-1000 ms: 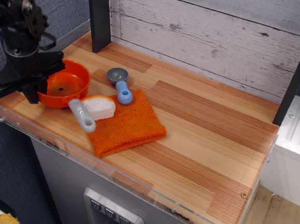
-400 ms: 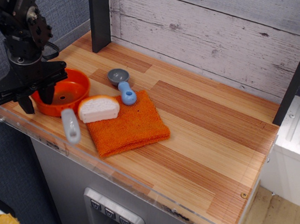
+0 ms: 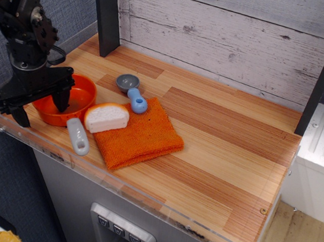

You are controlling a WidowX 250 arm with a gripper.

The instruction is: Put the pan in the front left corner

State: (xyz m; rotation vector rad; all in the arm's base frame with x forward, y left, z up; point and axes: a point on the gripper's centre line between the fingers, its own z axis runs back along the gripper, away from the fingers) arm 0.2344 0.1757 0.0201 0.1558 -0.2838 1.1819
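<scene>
The orange pan [image 3: 77, 97] sits on the striped wood countertop near the front left corner [image 3: 5, 121]. Its grey looped handle [image 3: 77, 136] points toward the front edge. My black gripper [image 3: 41, 110] stands over the pan's left rim with its jaws spread. One finger [image 3: 61, 101] is inside the pan and the other finger [image 3: 21, 116] is outside it on the left. The jaws straddle the rim with clear gaps, so the gripper is open. The arm hides the pan's left part.
A white bread slice [image 3: 106, 117] lies on an orange cloth [image 3: 138, 135], touching the pan's right side. A grey-and-blue scoop [image 3: 130, 91] lies behind it. A black post [image 3: 107, 16] stands at the back left. A clear acrylic rim [image 3: 123, 186] edges the front.
The pan slid forward, and its handle swung toward the front edge. The gripper's fingers have spread wider apart.
</scene>
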